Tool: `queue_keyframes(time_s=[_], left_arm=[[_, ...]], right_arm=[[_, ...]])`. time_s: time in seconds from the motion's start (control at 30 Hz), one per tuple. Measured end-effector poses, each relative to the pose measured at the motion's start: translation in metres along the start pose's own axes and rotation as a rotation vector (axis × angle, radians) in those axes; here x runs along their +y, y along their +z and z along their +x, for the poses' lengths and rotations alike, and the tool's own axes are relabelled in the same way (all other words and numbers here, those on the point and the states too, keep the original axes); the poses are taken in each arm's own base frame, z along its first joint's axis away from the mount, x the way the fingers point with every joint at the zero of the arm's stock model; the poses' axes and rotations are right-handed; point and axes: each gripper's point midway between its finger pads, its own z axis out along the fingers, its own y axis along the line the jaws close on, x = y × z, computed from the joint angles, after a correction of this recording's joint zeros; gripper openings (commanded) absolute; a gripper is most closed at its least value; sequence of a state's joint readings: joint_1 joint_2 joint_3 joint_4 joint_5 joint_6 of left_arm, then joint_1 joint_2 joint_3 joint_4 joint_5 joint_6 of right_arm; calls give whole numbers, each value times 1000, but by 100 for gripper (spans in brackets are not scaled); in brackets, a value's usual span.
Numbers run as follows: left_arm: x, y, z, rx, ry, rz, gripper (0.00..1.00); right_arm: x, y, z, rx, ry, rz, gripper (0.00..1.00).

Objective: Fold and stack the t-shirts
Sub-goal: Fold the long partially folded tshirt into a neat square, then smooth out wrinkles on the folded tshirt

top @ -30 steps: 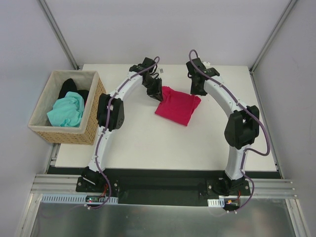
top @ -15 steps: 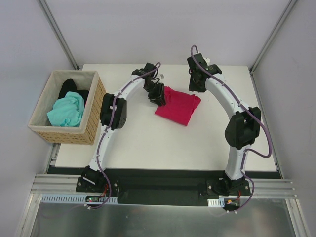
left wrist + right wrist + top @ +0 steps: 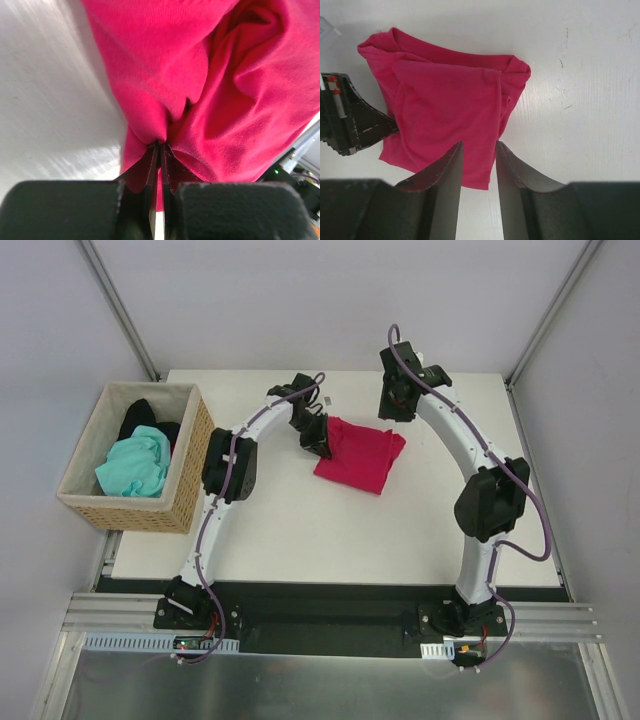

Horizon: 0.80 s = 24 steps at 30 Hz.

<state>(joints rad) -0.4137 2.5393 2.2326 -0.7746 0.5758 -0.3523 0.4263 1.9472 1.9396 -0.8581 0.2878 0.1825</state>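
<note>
The red shirt (image 3: 360,453) lies loosely folded on the table (image 3: 300,530). The left gripper (image 3: 159,146) is clamped on a thin fold at the shirt's left edge, and cloth bunches out beyond the tips. The right gripper (image 3: 476,146) hangs above the shirt with its jaws partly apart and nothing between them; the shirt's lower edge lies under the gap. The cloth looks light, soft and limp, so it will likely sag and unfold when lifted and drag on the table without slipping from a firm pinch. The best hold is probably a doubled edge or corner, one per gripper, taking all layers together. The teal shirt (image 3: 135,465) and black shirt (image 3: 140,418) sit crumpled in the basket (image 3: 190,470), well apart from both grippers.
</note>
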Motion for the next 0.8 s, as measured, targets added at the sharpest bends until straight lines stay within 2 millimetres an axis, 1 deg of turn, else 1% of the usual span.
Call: queue_keyframes(time_s=[0.1,0.17,0.23,0.4,0.47,0.6,0.7,0.8], left_arm=[[1,0,6,10,-6,7,0],[2,-3,12,16,-11,-1,0],[4,-5,17,22,-17,-13,0],[6,-9,29,33,-23,-33,0],[7,-11,32,32,-24,-44,0],[9,-16,37,30,-28,-62,0],[9,-19,36,21,-26,-74,0],[8,-21,35,16,-24,-73,0]], right_arm=[[7,0,-4,-1,5,-26,35],[11,4,-1,14,5,-38,35],[14,11,5,38,3,-47,35],[27,35,21,106,-11,-67,34],[30,41,27,128,-17,-71,34],[35,45,32,147,-22,-87,34],[40,45,32,147,-20,-109,34],[46,47,35,166,-21,-137,34]])
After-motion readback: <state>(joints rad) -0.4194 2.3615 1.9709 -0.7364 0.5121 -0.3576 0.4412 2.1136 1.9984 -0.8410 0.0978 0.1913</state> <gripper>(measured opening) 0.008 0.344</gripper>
